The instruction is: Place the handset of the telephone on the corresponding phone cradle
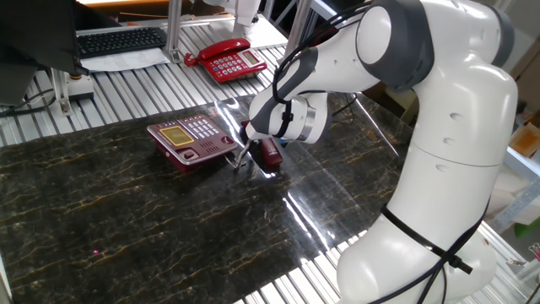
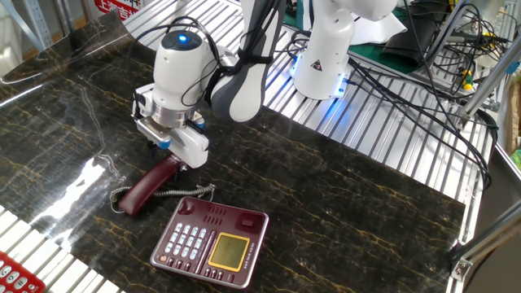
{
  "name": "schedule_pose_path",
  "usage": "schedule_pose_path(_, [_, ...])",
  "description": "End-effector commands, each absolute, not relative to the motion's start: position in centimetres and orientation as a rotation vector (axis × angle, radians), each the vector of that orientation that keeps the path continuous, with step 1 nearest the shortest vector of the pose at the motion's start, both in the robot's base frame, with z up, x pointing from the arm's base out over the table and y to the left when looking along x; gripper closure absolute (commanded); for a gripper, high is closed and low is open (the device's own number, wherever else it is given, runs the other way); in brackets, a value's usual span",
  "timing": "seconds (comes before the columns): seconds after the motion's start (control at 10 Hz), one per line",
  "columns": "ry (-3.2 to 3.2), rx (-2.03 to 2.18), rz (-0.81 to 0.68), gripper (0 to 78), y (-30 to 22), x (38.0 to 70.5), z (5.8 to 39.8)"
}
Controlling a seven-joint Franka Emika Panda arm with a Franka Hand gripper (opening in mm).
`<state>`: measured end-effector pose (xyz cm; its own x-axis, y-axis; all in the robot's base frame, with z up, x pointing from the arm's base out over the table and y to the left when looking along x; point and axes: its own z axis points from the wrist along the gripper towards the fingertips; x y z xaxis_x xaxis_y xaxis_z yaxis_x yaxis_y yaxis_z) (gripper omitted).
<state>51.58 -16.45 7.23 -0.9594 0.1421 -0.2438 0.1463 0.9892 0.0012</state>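
The dark maroon, glossy plastic handset (image 2: 149, 183) (image 1: 268, 153) lies flat on the dark marble-patterned tabletop (image 2: 342, 203), near the middle, just beside the dark red flat desk telephone (image 2: 212, 242) (image 1: 191, 139) and off its phone cradle (image 2: 244, 242). A thin coiled cord (image 2: 175, 192) runs between them. The white arm's two-finger gripper (image 2: 168, 155) sits low over the handset's upper end; whether its fingers are pinching it, I cannot tell. A bright red telephone (image 1: 226, 59) rests beyond the tabletop's far edge.
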Motion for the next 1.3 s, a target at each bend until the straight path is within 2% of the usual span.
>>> schedule_pose_path(0.1, [2.888,0.210,-0.016,0.1,-16.52,51.52,6.96])
schedule_pose_path(1.3, [2.899,0.167,-0.020,0.1,-16.52,51.54,7.01])
